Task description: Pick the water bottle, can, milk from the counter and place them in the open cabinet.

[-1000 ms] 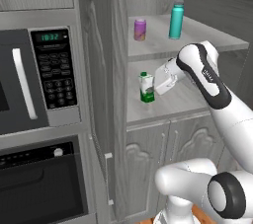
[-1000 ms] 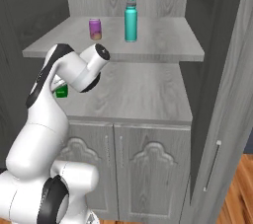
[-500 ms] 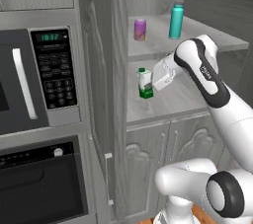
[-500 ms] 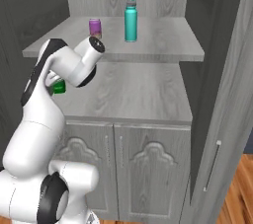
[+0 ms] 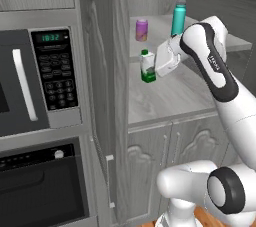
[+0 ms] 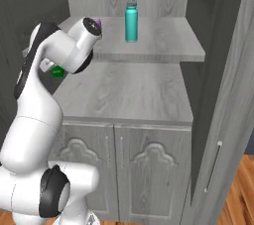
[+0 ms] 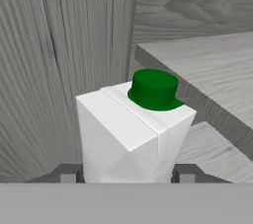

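Two items already stand on the upper shelf of the tall grey wood-grain open cabinet [image 6: 163,50] — the slim teal water bottle with a grey cap [image 6: 131,20] and, to its left, the short purple-pink can with a silvery top [image 5: 142,29] — so the coming move turns on the third. The small milk carton, green at the base with a white body and a green cap [image 5: 147,66], sits between the tips of the two-finger gripper [image 5: 156,67], which is pinching it from both sides; in the hand view the carton [image 7: 136,129] rises straight ahead of the camera, upright, with a dark tip showing at each lower flank. Its long axis stands vertical, roughly square to the white arm's reach. From the left base view it hangs in the left part of the cabinet, well above the lower wood-grain shelf [image 5: 170,96], near the left side wall and below the upper shelf's front edge. Its base is clear of that shelf. My judgement: what remains is a further lift, setting it down on the upper shelf, then release.
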